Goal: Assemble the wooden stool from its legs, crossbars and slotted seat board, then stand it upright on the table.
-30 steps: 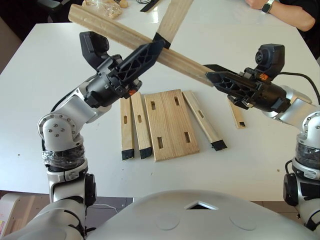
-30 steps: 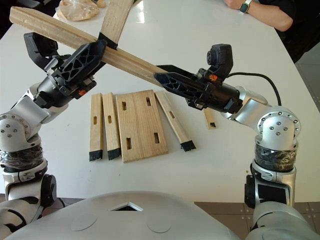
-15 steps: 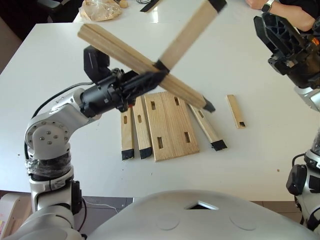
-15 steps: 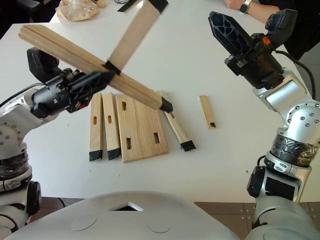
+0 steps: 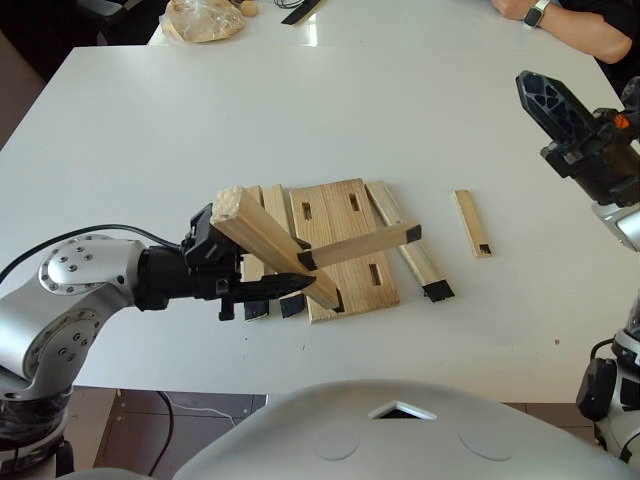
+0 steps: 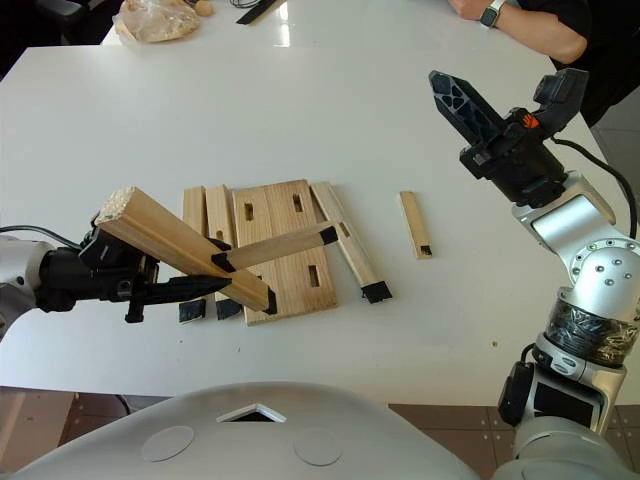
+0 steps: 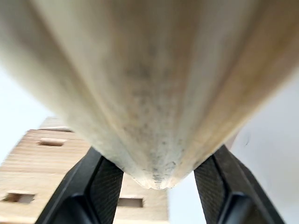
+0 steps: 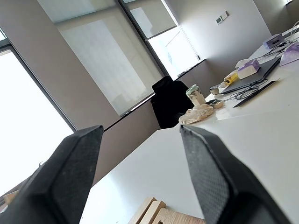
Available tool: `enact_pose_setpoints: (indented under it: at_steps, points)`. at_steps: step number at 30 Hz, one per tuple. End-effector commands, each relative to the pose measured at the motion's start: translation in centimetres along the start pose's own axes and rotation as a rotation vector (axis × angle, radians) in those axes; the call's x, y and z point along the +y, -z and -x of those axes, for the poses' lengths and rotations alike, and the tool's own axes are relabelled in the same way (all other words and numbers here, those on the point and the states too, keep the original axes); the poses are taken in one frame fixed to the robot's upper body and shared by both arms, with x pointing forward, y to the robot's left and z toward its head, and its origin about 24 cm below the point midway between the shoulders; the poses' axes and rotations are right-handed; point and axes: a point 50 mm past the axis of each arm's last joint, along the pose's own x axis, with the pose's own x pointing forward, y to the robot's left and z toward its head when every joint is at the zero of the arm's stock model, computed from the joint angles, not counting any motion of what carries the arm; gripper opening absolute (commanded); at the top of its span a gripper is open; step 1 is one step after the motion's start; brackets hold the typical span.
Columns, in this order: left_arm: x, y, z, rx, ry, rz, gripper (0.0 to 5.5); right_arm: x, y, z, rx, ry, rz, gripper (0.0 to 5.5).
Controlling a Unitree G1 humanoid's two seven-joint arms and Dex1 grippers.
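Note:
My left gripper (image 5: 275, 285) is shut on a wooden leg (image 5: 262, 238) that slants low over the table's near side. A crossbar (image 5: 365, 244) is plugged into that leg and reaches out over the slotted seat board (image 5: 335, 215), which lies flat. In the left wrist view the leg (image 7: 154, 79) sits between the black fingers (image 7: 105, 182). Two more legs (image 6: 217, 210) lie left of the board, another leg (image 5: 412, 260) lies right of it, and a short crossbar (image 5: 471, 222) lies farther right. My right gripper (image 5: 545, 95) hangs open high at the right, holding nothing.
A crumpled bag (image 5: 205, 18) and a dark cable (image 5: 300, 8) lie at the table's far edge. A person's arm with a watch (image 5: 540, 12) rests at the far right corner. Bare tabletop (image 5: 300, 110) stretches between the parts and the far edge.
My right gripper let go of the leg's end and moved away to the right. My left arm swung down and lowered the joined leg and crossbar close over the seat board.

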Motion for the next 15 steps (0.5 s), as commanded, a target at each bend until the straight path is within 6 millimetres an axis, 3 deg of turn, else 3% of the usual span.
enact_pose_setpoints:
  at_steps: [1, 15]
  points:
    - [1.0, 0.0, 0.0, 0.014, -0.042, -0.048, 2.04, 0.0, 0.4, 0.0, 0.007, 0.014, 0.011, 3.02]
    - [0.8, 1.4, 0.5, 0.117, 0.004, -0.076, 2.04, -0.1, 0.8, -0.1, 0.009, 0.037, 0.033, 3.02]
